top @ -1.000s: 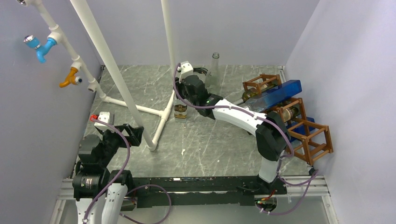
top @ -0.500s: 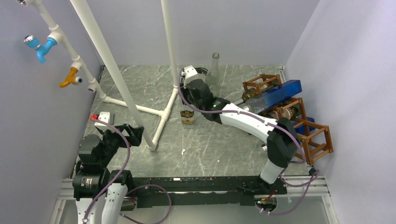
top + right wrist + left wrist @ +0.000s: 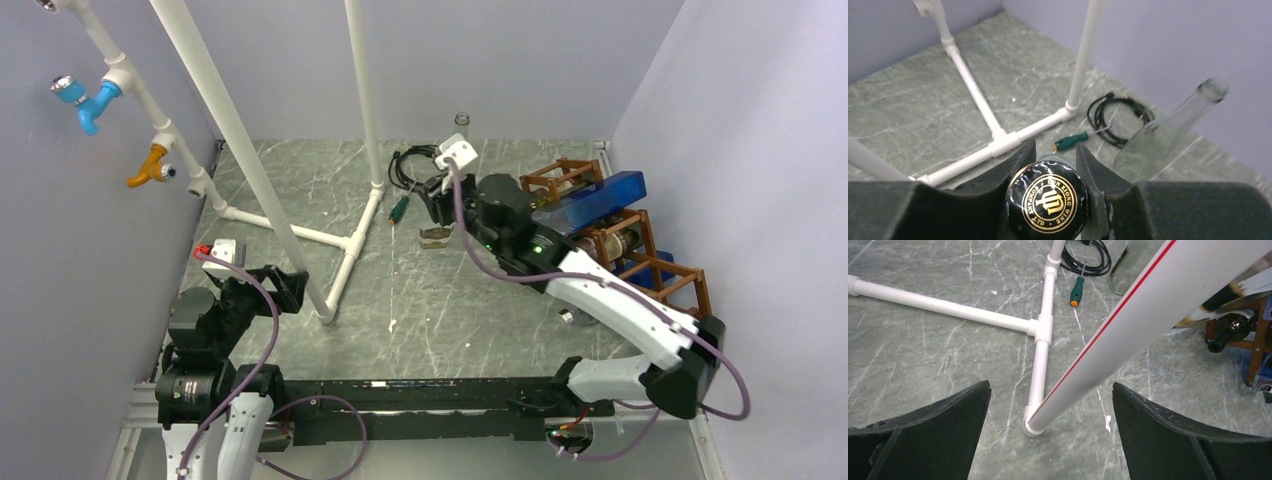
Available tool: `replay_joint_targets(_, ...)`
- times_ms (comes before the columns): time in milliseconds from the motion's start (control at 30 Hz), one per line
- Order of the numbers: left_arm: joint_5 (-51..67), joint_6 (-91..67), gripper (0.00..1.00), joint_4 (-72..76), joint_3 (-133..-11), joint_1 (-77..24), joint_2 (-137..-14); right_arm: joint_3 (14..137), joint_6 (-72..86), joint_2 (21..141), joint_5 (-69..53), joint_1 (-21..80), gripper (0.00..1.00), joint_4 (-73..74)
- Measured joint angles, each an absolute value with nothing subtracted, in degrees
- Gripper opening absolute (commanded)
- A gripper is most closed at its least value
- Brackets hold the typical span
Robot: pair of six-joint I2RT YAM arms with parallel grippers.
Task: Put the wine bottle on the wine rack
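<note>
My right gripper is shut on the top of the wine bottle, whose black cap with a gold emblem sits between the fingers. In the top view the right gripper holds the bottle tilted above the floor, left of the wine rack. The reddish-brown rack stands by the right wall with dark bottles lying in its back cells. Its edge shows in the left wrist view. My left gripper is open and empty at the near left, with a white pipe between its fingers' view.
A white pipe frame stands at the left and centre. A green screwdriver and black cable lie by its base. A clear glass bottle stands at the back wall. A blue block lies on the rack.
My right arm has lifted the wine bottle and carried it right, from beside the pipe base toward the rack. The screwdriver and cable now show. The left arm has not moved.
</note>
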State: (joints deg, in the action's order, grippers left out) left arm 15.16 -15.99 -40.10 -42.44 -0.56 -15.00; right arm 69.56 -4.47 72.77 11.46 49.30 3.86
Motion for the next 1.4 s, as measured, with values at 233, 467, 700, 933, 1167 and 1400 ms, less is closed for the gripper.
replay_joint_targets(233, 15.18, -15.99, 0.97, -40.10, -42.44, -0.56, -14.98, 69.43, -13.37, 62.76, 6.70, 49.30, 0.00, 4.84)
replay_joint_targets(467, 15.51, -15.97, 0.97, -40.10, -42.44, -0.56, -14.98, 69.43, -23.38, 55.64, 2.79, 49.30, 0.00, 12.21)
replay_joint_targets(700, 15.68, -15.99, 0.97, -40.10, -42.44, -0.56, -14.76, 69.43, -30.46, 48.77, 2.20, 49.32, 0.00, 16.69)
replay_joint_targets(933, 15.84, -15.99, 0.96, -40.07, -42.44, -0.56, -14.83, 70.83, -35.11, 43.09, 1.19, 49.41, 0.00, 18.02)
replay_joint_targets(1167, 15.88, -15.97, 0.96, -40.03, -42.44, -0.56, -14.83, 73.12, -41.91, 39.44, 6.15, 49.45, 0.00, 22.55)
replay_joint_targets(1400, 16.45, -15.97, 0.96, -39.94, -42.44, -0.56, -14.92, 75.24, -50.41, 36.84, 15.66, 49.45, 0.00, 27.42)
